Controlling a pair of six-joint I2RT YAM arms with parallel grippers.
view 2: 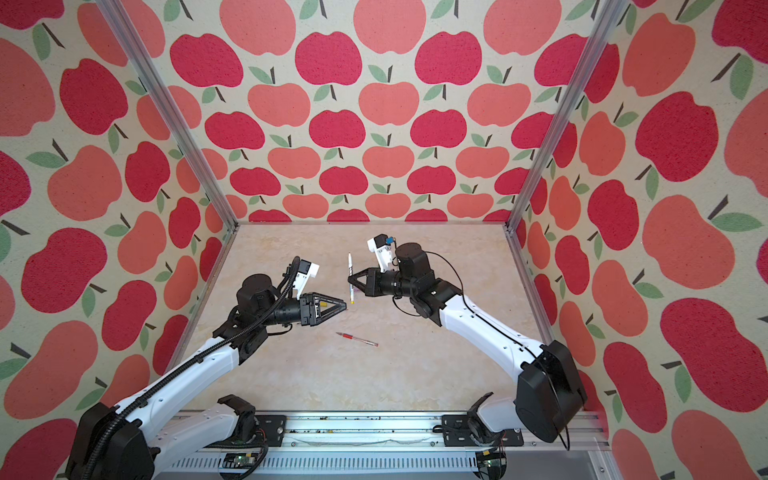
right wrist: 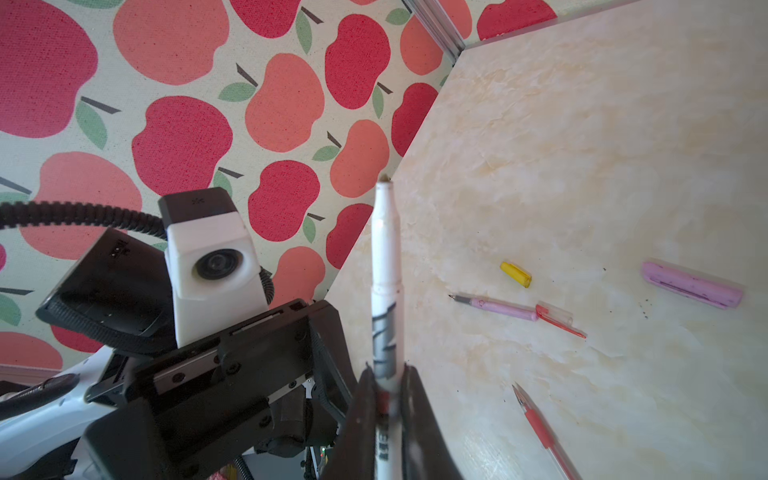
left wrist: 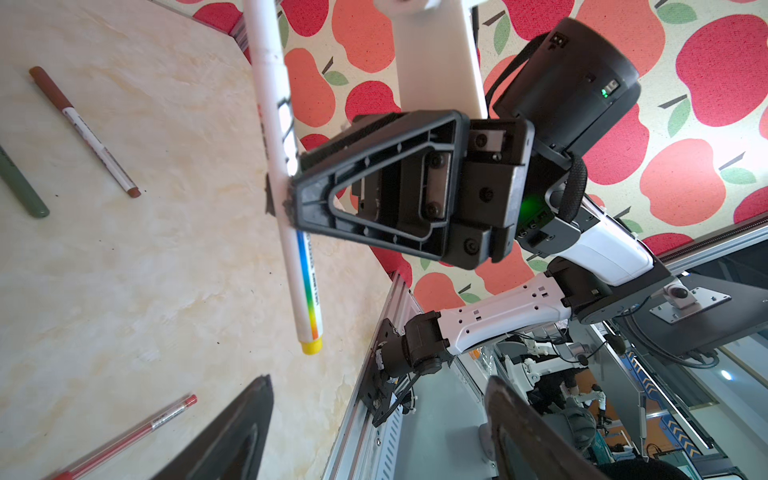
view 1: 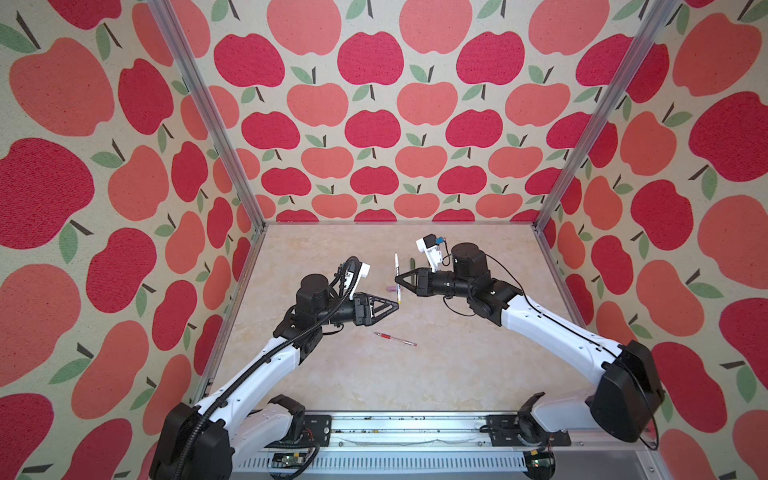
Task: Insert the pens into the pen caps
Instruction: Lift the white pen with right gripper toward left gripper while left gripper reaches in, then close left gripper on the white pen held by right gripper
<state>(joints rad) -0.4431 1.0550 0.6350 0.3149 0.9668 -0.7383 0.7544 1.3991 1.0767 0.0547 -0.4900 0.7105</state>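
The white-and-yellow pen (view 1: 397,266) is held clear of the table (view 1: 457,374) and runs front to back in both top views, with its yellow end toward the near side and its bare tip toward the back wall. The right gripper (right wrist: 388,370) pinches it at mid-barrel, jaws closed tight on the shaft. The left gripper (left wrist: 378,380) faces it from just beside the yellow end, jaws spread wide with nothing between them.

The yellow cap (right wrist: 515,274) lies on the table, apart from both grippers. Near it the pink pen (right wrist: 498,307) lies uncapped, with the red cap (right wrist: 559,318) touching its back end. The lilac cap (right wrist: 692,284) rests farther off. The red pen (view 1: 395,339) lies uncapped on the near side of the two grippers. Past the held pen in the left wrist view lie the dark green pen (left wrist: 20,183) and the white-and-brown pen (left wrist: 85,131), which is brown at both ends.
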